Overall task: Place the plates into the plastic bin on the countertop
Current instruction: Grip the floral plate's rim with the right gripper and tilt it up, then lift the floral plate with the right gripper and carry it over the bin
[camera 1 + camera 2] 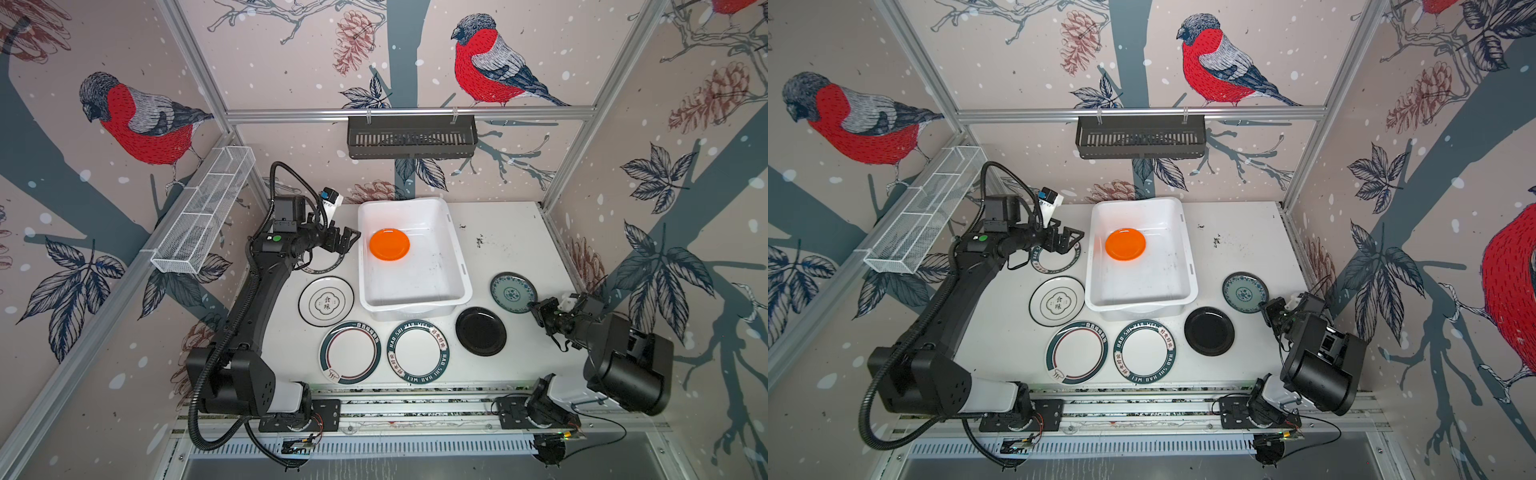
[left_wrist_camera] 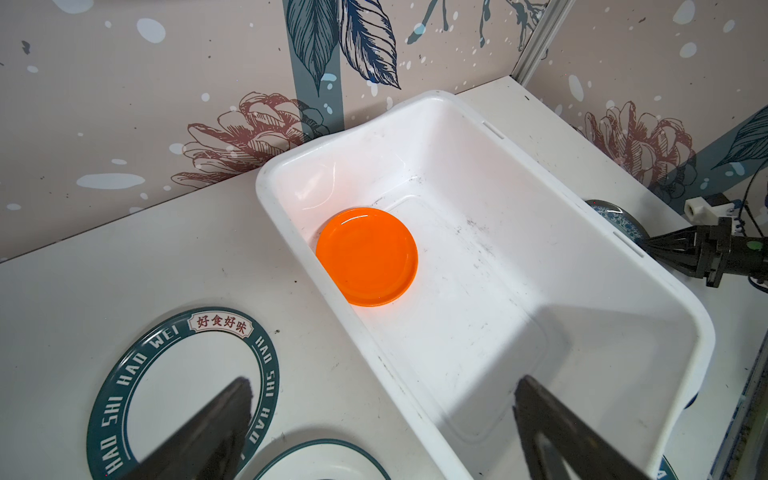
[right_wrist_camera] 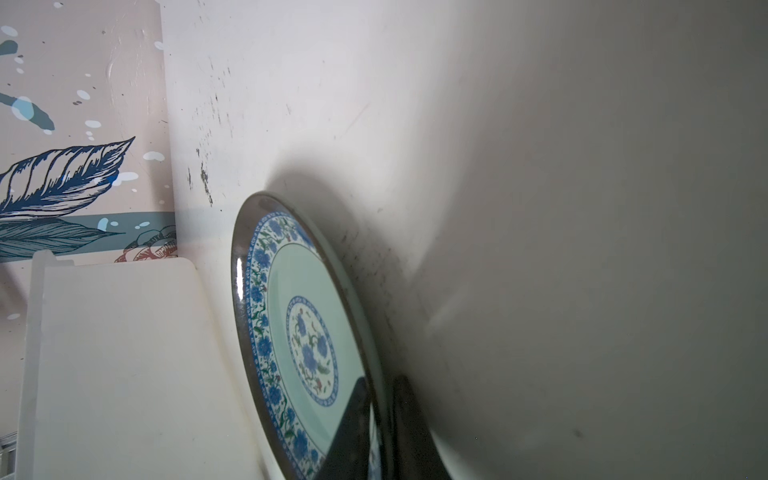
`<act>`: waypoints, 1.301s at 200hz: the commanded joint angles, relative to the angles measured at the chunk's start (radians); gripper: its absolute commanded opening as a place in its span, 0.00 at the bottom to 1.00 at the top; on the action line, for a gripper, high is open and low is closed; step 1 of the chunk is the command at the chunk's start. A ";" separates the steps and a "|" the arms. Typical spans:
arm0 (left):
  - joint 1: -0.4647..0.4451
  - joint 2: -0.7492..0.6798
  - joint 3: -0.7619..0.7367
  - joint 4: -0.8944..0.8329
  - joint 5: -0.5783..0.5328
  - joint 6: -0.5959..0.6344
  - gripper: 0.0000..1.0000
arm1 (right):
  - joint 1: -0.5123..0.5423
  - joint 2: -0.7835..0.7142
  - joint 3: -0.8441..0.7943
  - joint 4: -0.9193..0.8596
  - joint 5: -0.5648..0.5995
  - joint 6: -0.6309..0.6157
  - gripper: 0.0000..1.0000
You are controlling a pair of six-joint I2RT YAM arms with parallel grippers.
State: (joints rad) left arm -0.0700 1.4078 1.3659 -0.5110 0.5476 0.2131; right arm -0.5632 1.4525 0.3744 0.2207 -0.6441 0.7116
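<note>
teal-patterned plate [image 1: 513, 291] is lying on the countertop [image 1: 519, 245] near the plastic bin [image 1: 459, 255]; right gripper [image 1: 534, 309] is pinching its rim shallowly, risking a slip during lifting; left gripper [image 1: 348, 240] is hanging wide open.

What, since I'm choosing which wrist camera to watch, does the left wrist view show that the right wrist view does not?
Only left wrist: the orange plate lying inside the plastic bin, a green-rimmed lettered plate on the countertop, and the open left gripper. Only right wrist: the teal plate with its flower pattern close up, and the right gripper with its fingers pinching that plate's rim. Both: the plastic bin, the countertop, part of the teal plate, the right gripper.
</note>
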 commanded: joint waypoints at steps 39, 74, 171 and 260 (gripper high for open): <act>-0.003 -0.004 0.018 0.005 0.004 0.001 0.97 | -0.004 0.008 -0.008 -0.104 0.069 0.020 0.10; -0.004 -0.004 0.019 0.002 0.006 0.000 0.97 | -0.005 0.002 -0.002 -0.082 0.045 0.032 0.07; -0.004 -0.006 0.038 -0.001 -0.007 -0.004 0.97 | 0.015 -0.135 0.142 -0.175 0.047 0.047 0.04; -0.006 -0.010 0.038 0.002 -0.017 -0.014 0.97 | 0.205 -0.185 0.355 -0.234 0.129 0.116 0.04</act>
State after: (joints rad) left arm -0.0750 1.4075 1.3975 -0.5156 0.5446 0.2050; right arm -0.4011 1.2697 0.6758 -0.0181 -0.5392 0.7856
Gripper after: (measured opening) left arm 0.970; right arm 0.085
